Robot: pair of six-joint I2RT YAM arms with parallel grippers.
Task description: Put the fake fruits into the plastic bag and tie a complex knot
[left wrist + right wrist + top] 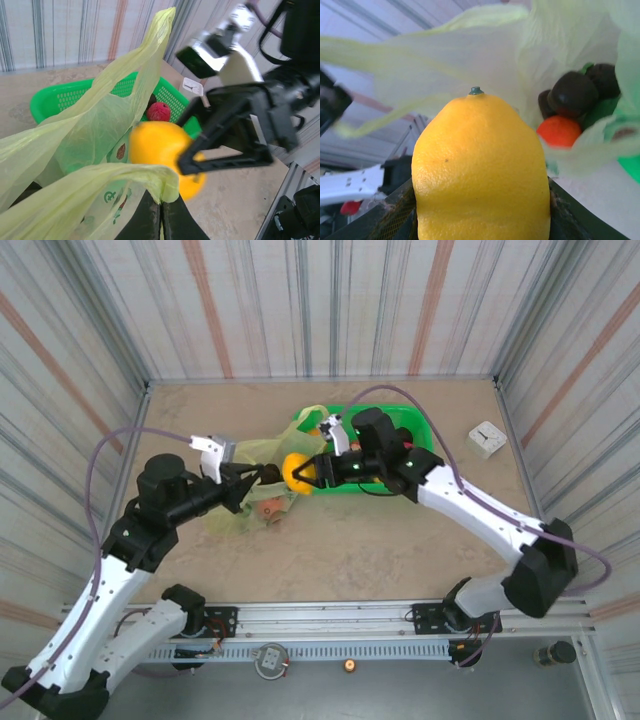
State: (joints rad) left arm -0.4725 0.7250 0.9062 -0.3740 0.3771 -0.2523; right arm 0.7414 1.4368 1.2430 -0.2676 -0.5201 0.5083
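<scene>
Pinching the rim of the thin translucent yellow-green plastic bag point(95, 125), left gripper point(161, 207) fully closed, mouth thereby held open; glossy yellow plastic lemon point(481, 165) clamped in part-open right gripper point(303, 473), presented at that mouth.

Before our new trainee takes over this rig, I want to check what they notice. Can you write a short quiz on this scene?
1. True or false: the right hand holds the lemon.
2. The left hand is shut on: A the plastic bag, B a spoon, C a towel.
3. Fill in: the red fruit lies in the ____ basket.
Key: 1 true; 2 A; 3 green.
</scene>
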